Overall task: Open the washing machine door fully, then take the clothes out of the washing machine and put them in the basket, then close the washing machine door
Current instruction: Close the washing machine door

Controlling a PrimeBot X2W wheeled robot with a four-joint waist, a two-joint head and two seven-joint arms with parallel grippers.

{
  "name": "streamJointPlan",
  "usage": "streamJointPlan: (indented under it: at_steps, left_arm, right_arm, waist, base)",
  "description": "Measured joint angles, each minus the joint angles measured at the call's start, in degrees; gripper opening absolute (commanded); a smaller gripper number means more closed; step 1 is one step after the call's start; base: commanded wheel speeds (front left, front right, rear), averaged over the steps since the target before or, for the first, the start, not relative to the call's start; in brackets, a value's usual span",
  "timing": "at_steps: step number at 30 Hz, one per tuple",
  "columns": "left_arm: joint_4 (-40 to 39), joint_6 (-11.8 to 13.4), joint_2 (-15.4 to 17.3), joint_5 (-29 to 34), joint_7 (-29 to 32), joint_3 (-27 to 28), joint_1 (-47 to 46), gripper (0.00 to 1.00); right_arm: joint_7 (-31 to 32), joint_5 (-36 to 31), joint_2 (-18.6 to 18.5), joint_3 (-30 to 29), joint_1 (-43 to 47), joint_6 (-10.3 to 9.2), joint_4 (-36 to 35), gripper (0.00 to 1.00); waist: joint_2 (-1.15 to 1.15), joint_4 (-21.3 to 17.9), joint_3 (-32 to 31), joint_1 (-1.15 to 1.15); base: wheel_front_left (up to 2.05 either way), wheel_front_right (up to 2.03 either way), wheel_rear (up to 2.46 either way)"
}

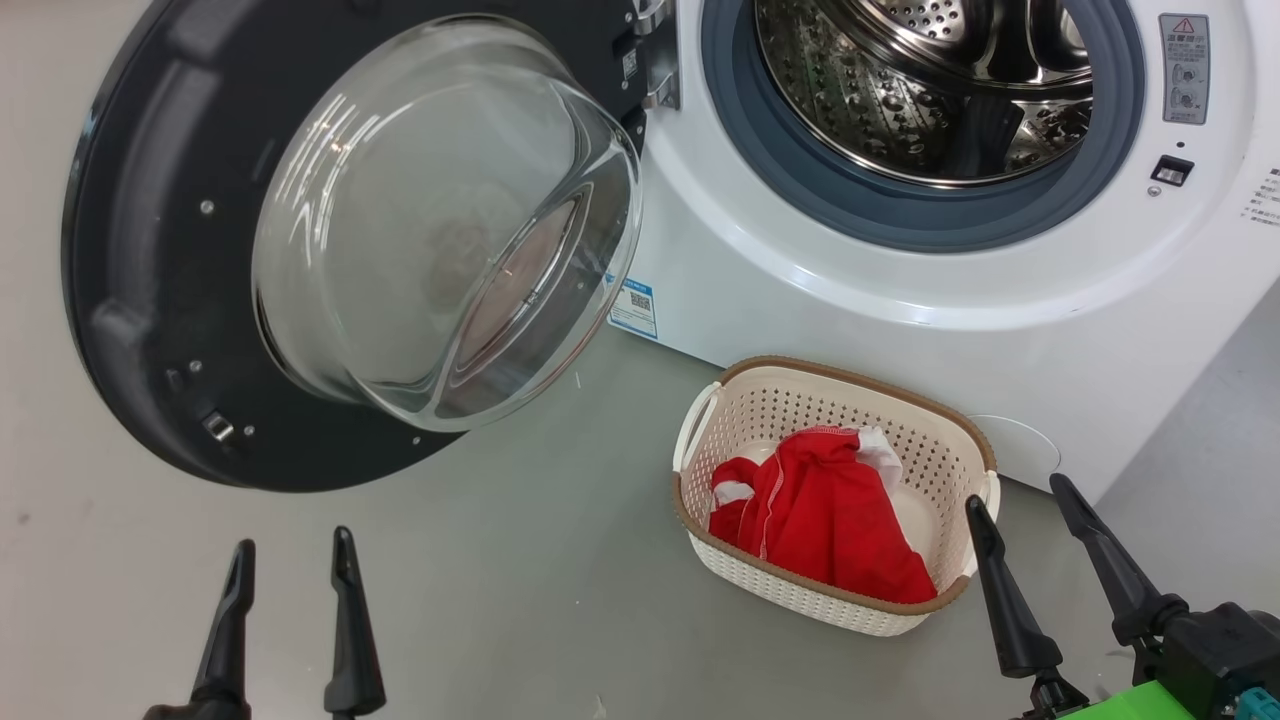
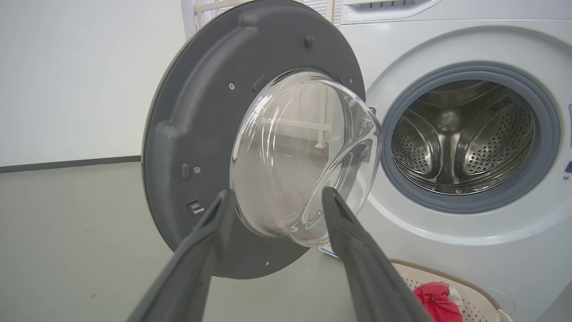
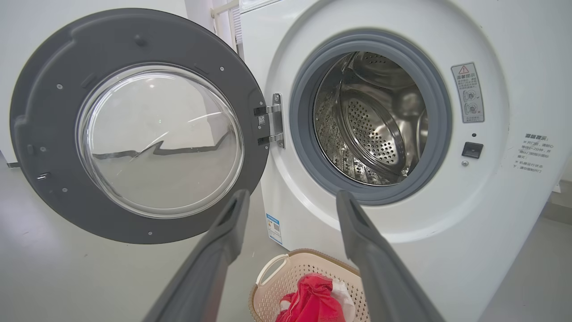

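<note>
Grey floor, smooth; pale wall behind.

Washing machine stands on the floor. Its door is swung wide on the hinge at the left of the opening, with the domed glass window bulging toward the robot. The grey gasket and perforated steel drum are exposed. A blue label sits at the machine's lower left front corner.

Basket is on the floor just before the machine's front, below the opening. Whether it touches the panel cannot be told. Clothes, a red bundle with white patches, lie inside the basket.

Left end effector: released, fingers spread wide, nothing between them. It hangs over bare floor, low before the door and apart from it.

Right end effector: released, fingers wide, empty. In the head view one fingertip lies across the basket's right-hand handle; contact cannot be judged. In the right wrist view the basket sits low between the two fingers.
</note>
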Motion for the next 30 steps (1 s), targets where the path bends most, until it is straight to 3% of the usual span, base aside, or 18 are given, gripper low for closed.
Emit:
streamJointPlan:
  at_steps: [2,3,5,12,18,25,30]
  left_arm:
    - [0.1,0.0,0.0,0.0,0.0,0.2,0.0,1.00]
    - [0.1,0.0,0.0,0.0,0.0,0.3,0.0,0.58]
    - [0.2,-0.1,-0.1,0.0,0.0,0.5,0.0,0.00]
    - [-0.9,-0.7,-1.4,-0.3,-0.1,2.8,0.0,0.00]
    - [-5.1,-2.0,-3.2,-2.9,-0.2,9.2,-0.7,0.00]
    - [-6.5,-6.6,-6.1,-9.5,-0.5,20.1,-7.2,0.00]
    - [-2.9,-10.3,-7.4,-17.4,-0.5,27.2,-12.9,0.00]
  right_arm:
    - [0.0,0.0,0.0,0.1,0.0,0.00,0.0,1.00]
    - [0.0,0.0,0.0,0.1,0.0,0.00,0.0,1.00]
    - [0.0,0.0,0.0,0.2,0.0,0.00,0.0,1.00]
    - [0.1,0.0,0.0,0.4,0.0,0.00,0.0,1.00]
    - [0.5,0.0,0.0,0.3,0.0,0.00,-0.3,1.00]
    - [1.0,-0.1,0.0,0.3,0.0,0.00,-0.6,1.00]
    - [1.5,-0.1,0.0,0.4,0.0,0.00,-0.7,1.00]
  waist:
    - [0.00,0.0,0.0,0.00]
    - [0.00,0.0,0.0,0.00]
    - [0.00,-0.1,-0.1,0.00]
    - [0.00,-0.8,-0.3,0.00]
    - [0.00,-1.6,-0.1,0.00]
    - [0.00,-2.3,0.4,0.00]
    - [0.00,-2.7,0.7,0.00]
  base:
    - [0.00,0.00,0.00]
    - [0.00,0.00,0.00]
    - [0.00,0.00,0.00]
    - [0.00,0.00,0.00]
    - [0.00,0.00,0.00]
    - [0.00,0.00,0.00]
    - [0.00,0.00,0.00]
